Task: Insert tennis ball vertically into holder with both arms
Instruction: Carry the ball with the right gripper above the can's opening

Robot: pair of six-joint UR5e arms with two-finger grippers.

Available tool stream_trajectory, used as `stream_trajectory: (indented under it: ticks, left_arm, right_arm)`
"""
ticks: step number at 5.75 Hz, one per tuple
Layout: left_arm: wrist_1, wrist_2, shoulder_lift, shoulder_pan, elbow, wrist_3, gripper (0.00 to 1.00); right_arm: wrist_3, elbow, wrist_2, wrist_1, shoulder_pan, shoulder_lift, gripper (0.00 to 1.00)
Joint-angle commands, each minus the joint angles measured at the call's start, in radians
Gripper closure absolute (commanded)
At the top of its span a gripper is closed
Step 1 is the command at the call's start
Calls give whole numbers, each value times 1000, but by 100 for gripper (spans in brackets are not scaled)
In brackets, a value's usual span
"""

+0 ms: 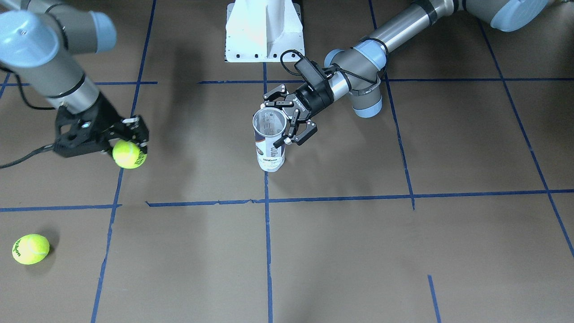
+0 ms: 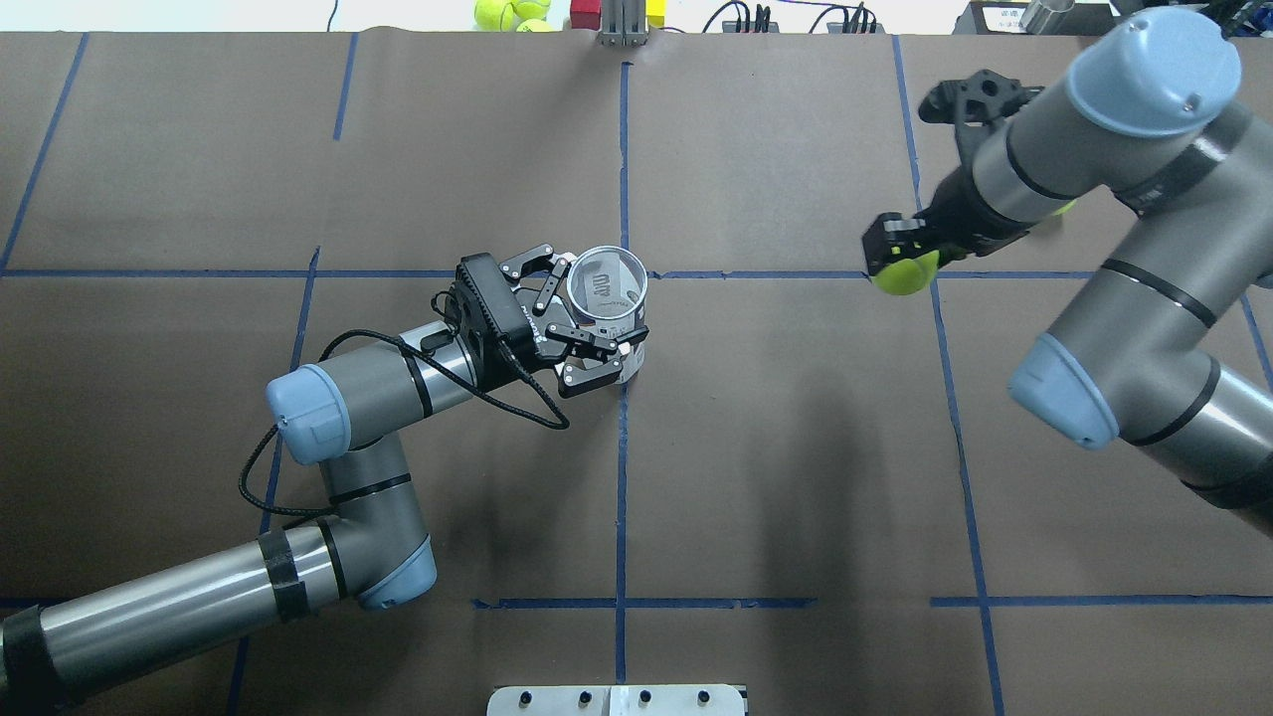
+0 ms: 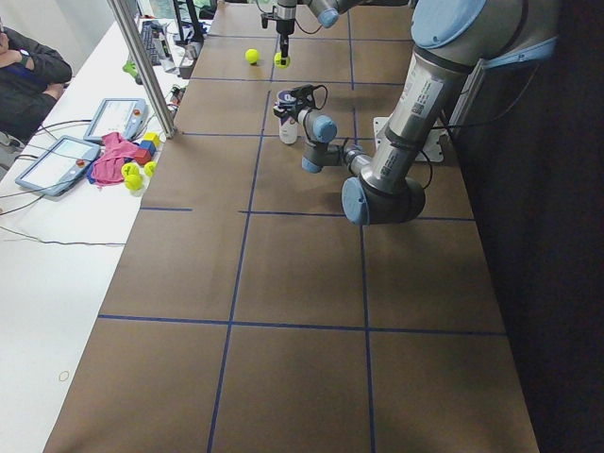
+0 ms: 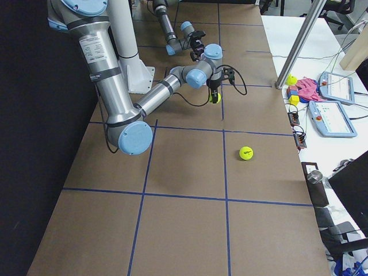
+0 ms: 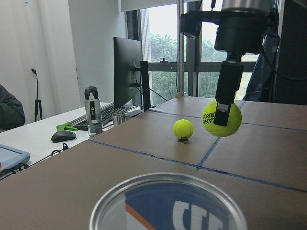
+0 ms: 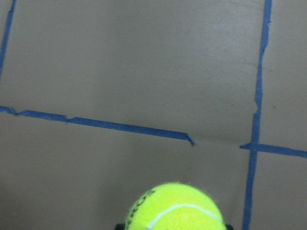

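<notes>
Front-facing: your left tool point(image 1: 287, 120) clamped round upright holder point(image 1: 270, 150), which stands on tabletop point(image 1: 403, 251) at crossing of blue tape lines point(image 1: 267, 224). Your right tool point(image 1: 129, 142) pinches tennis ball point(image 1: 129, 155), well apart from holder. Spare ball point(image 1: 30, 249) lies loose on tabletop.
Overhead: holder mouth faces up, silver rim point(image 2: 609, 249) showing.
Left wrist: held tennis ball hangs clear of tabletop, spare ball beyond it.
Right wrist: tennis ball at bottom edge, tape lines beneath.

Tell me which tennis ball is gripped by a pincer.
The ball clamped in the right pincer; the other ball lies loose on the table.
</notes>
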Motion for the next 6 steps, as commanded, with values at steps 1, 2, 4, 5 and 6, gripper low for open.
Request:
stream_trajectory:
  ticks: [1, 2, 4, 5, 6]
  left_arm:
    - [0, 0, -1, 0, 0, 0, 4]
    - [2, 0, 1, 0, 1, 0, 4]
    - [5, 2, 1, 2, 2, 0, 4]
    - [5, 0, 1, 2, 2, 0, 4]
    - [5, 0, 1, 2, 3, 0, 4]
  right_arm:
    - [186, 61, -6, -134, -63, 158, 83]
    - [249, 58, -37, -203, -103, 250, 84]
    - [341, 9, -103, -282, -171, 397, 84]
    - [373, -84, -114, -282, -180, 492, 84]
    - [377, -186, -118, -283, -180, 571, 83]
